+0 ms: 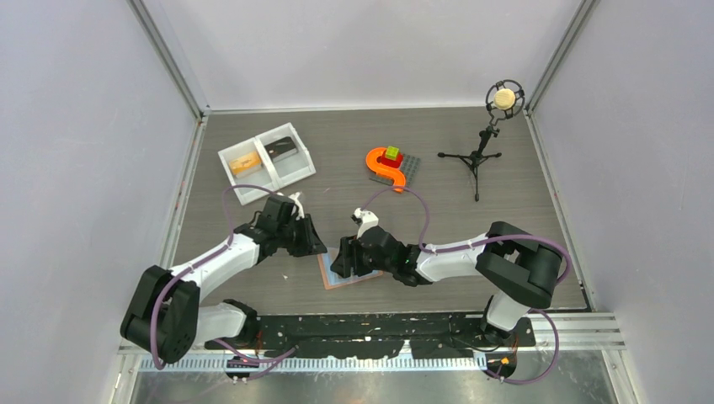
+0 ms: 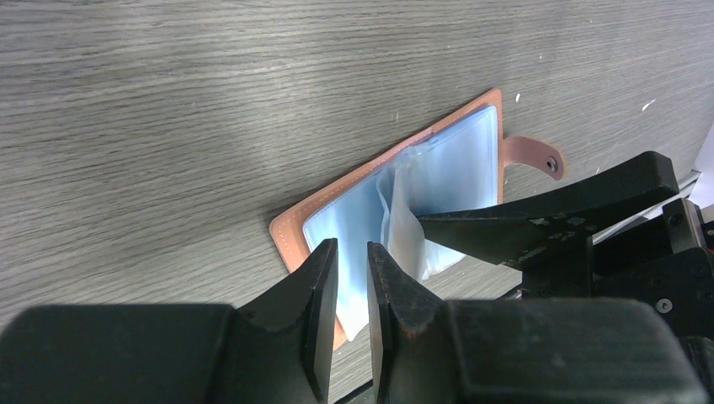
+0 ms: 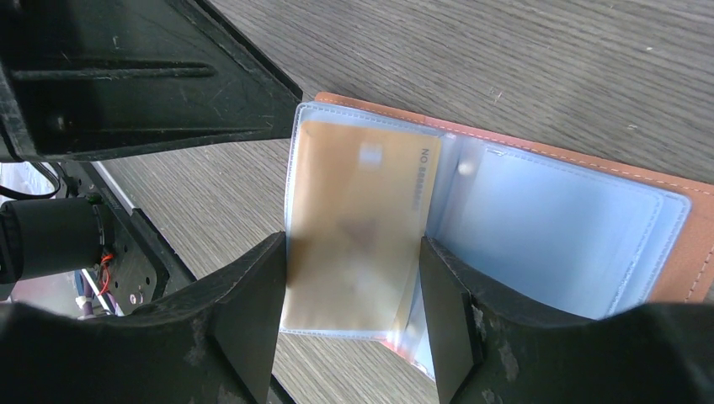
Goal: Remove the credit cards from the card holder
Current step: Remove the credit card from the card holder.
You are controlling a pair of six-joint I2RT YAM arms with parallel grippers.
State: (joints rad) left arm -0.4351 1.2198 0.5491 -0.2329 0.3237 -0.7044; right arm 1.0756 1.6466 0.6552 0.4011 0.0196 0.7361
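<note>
The card holder (image 1: 335, 280) lies open on the table between my grippers, salmon-brown outside with light blue pockets (image 2: 438, 168) and a side tab (image 2: 535, 156). In the right wrist view a gold credit card (image 3: 362, 210) sits inside a clear pocket leaf of the holder (image 3: 682, 244). My right gripper (image 3: 349, 324) is closed on that leaf, one finger on each side. My left gripper (image 2: 352, 278) hovers over the holder's near corner, its jaws a narrow gap apart with nothing between them. A right finger (image 2: 514, 231) touches a raised leaf.
A white two-compartment tray (image 1: 292, 173) at the back left holds a gold card (image 1: 244, 164) and a dark card (image 1: 282, 148). An orange toy with blocks (image 1: 387, 164) and a microphone on a tripod (image 1: 482, 151) stand further back. Walls close in the table.
</note>
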